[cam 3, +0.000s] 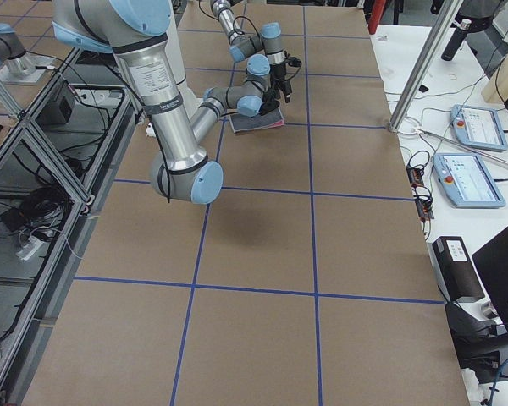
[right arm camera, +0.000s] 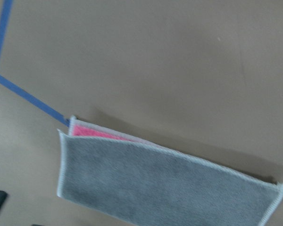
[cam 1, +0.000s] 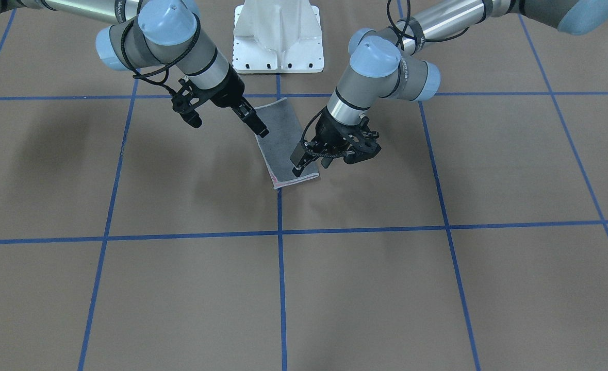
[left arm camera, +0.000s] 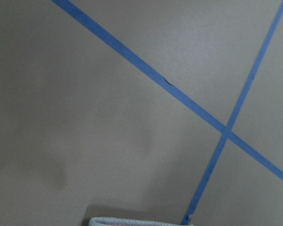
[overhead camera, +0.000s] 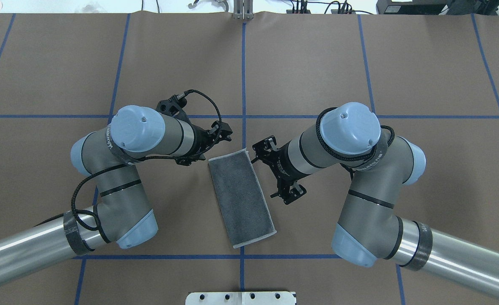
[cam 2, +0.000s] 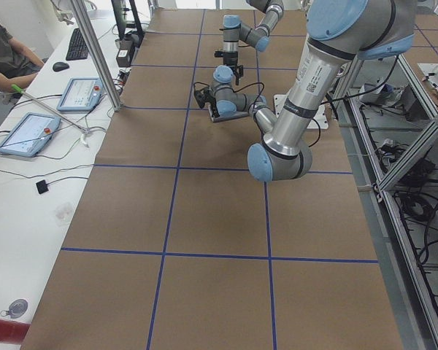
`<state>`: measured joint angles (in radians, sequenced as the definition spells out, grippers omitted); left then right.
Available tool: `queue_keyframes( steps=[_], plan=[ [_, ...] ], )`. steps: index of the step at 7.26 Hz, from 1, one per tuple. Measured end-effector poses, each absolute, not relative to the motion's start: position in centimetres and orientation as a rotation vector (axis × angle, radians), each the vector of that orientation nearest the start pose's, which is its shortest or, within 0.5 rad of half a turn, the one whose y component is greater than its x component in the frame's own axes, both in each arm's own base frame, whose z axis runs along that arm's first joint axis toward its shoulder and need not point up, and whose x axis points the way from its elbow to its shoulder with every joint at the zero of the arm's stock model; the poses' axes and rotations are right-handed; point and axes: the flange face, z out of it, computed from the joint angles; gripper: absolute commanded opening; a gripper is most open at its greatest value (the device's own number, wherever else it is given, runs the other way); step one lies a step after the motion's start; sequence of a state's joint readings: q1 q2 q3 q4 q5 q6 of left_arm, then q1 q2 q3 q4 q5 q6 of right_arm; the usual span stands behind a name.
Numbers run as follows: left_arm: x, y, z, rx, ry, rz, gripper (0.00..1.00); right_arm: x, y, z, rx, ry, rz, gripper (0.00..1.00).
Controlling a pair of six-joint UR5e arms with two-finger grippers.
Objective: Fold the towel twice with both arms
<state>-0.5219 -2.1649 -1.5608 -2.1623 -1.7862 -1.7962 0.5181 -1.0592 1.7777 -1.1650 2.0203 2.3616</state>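
Legend, read from the robot's side outward. Nearest me, at the near edge of the table (overhead camera: pixel 401 63), stands the white pedestal base (overhead camera: pixel 241 298). Just beyond it lies the towel (overhead camera: pixel 241 195), a long narrow strip with its dark grey face up. It lies flat over the centre blue tape line (overhead camera: pixel 243 63) and slightly askew to it, its near short end just short of the tape crossing. In the right wrist view a pink layer peeps out under the grey at one corner and two hems lie stacked, so I judge the first fold done. The second fold, short end onto short end, is not yet made. The right gripper (cam 1: pixel 262 132) hangs by the towel's right long edge, holding nothing; its fingers are spread wide. The left gripper (cam 1: pixel 311 166) hangs near the far left corner, jaws apart and empty, above the cloth rather than on it. Both long edges and both short hems lie exposed for pinching. Beyond the towel the brown surface runs unbroken to the far edge, whereas the base sits close behind the near end. I therefore judge there is more room to carry the near end forward.
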Motion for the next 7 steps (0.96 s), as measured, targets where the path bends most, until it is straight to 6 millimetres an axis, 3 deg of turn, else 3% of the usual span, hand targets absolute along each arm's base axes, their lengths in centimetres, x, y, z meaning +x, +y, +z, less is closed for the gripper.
queue_keyframes(
  steps=[3,7],
  plan=[
    [55.2,-43.2,25.0,0.042,1.189,-0.419,0.79,-49.1,-40.3,22.6,-0.542,-1.086,0.907,1.00],
    [55.4,-43.0,26.4,0.097,1.186,-0.328,0.67,-49.2,-40.8,23.1,-0.540,-1.076,0.914,1.00]
  ],
)
